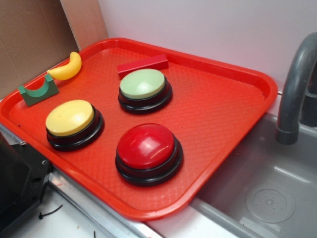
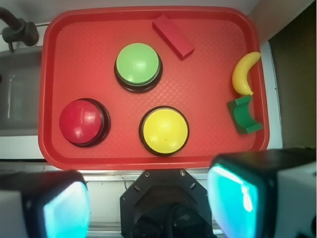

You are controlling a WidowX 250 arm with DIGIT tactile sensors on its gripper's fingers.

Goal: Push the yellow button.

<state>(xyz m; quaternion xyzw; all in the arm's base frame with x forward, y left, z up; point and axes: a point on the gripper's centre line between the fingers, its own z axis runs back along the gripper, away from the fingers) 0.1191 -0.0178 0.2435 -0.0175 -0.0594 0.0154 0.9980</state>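
Your largest item is the red plastic tray [image 1: 233, 106], which lies flat and carries everything else. To its right in the exterior view you have a grey sink basin [image 1: 277, 193] with a grey faucet [image 1: 295, 89] arching over it; the tray's edge overhangs the basin rim.

On the tray you see three round buzzer buttons on black ring bases, set in a triangle and apart from one another. The red button [image 1: 147, 146] sits nearest the tray's front edge in the exterior view. The green button [image 1: 143, 84] lies behind it, toward the back wall. The yellow button [image 2: 164, 130] is your target: in the wrist view it sits close to the tray's near edge, just above the gap between your jaws, with the red button to its left and the green one further up.

Your jaws are spread wide, with one pale, teal-lit finger [image 2: 237, 196] low at each side of the wrist view, holding nothing and well clear of the button.

A red rectangular block [image 1: 142, 65] lies just behind the green button. A green arch block [image 2: 243, 115] stands at the tray's edge, and a small yellow toy banana [image 2: 245, 72] lies right beside it.
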